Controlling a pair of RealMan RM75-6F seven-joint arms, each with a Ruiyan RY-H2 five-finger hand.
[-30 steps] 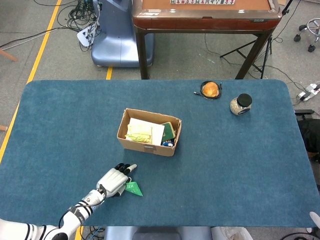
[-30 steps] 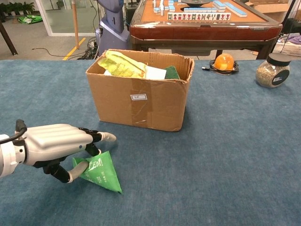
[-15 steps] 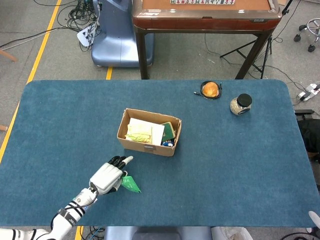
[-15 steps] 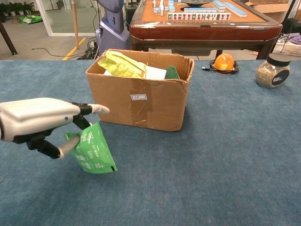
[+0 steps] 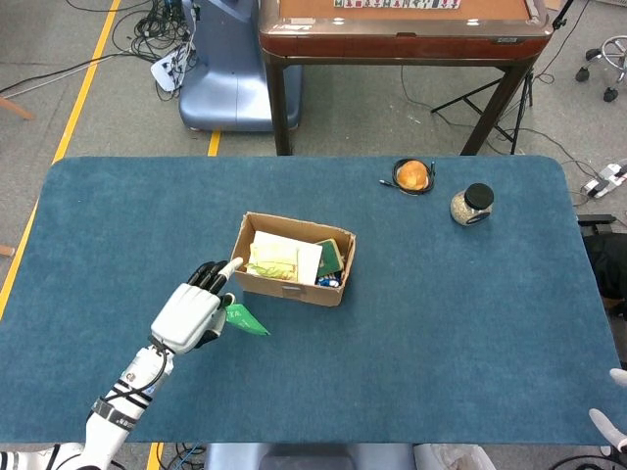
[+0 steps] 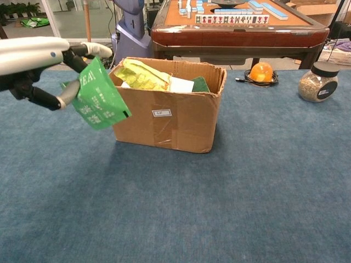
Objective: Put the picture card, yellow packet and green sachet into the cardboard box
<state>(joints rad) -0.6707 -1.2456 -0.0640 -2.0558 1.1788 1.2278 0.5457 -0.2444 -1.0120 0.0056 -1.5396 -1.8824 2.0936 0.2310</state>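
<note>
Left hand (image 5: 192, 311) sits lower left of head view, at upper left of chest view (image 6: 38, 63), pinching the green sachet (image 6: 97, 97) between thumb and a finger; sachet hangs tilted, lifted off the blue surface (image 5: 441, 323), just beside the left wall of the cardboard box (image 6: 164, 112) and partly in front of it in chest view. In head view the sachet (image 5: 243, 319) shows just below the box's near left corner, not over the opening. Box (image 5: 292, 259) sits centre-left of the surface, open top. Inside it, yellow packet (image 6: 140, 75) at the left, sticking up above the rim, lying on the pale picture card (image 5: 294, 257); a dark green item (image 5: 329, 258) to the right of the card. Right of the box, well apart, toward upper right: orange ball (image 5: 412, 174) in a black cable coil, then glass jar (image 5: 473, 205) with black lid. Right hand (image 5: 611, 427) only a sliver at lower right corner of head view, cannot tell its state.
</note>
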